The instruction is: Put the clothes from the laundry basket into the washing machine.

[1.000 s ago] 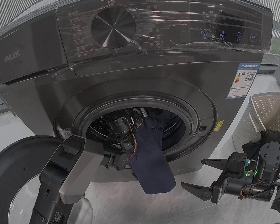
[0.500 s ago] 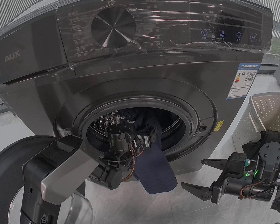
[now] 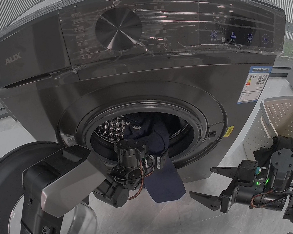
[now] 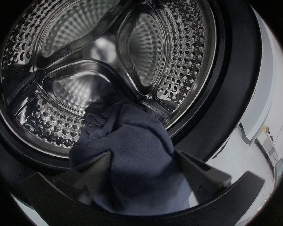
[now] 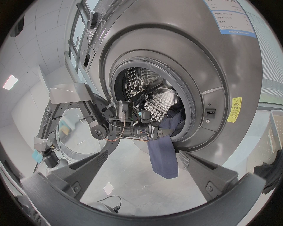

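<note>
Left gripper (image 4: 142,153) at the drum (image 4: 88,44) mouth, fingers (image 4: 97,167) spread, navy garment (image 4: 132,126) seemingly loose between; right gripper (image 3: 202,182) hangs splayed.

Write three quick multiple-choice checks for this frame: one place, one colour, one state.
1. Where is the navy garment relative to the washer?
A) all inside
B) draped over its rim, part in, part hanging out
C) lying clear of it

2. What colour is the basket?
A) white
B) blue
C) red

3. What state is the right gripper in?
A) shut on the garment
B) open, empty
C) shut, empty

Answers:
1 B, its lower end hangs outside below the opening.
2 A, the perforated walls are white.
3 B, the fingers are spread with nothing between them.
</note>
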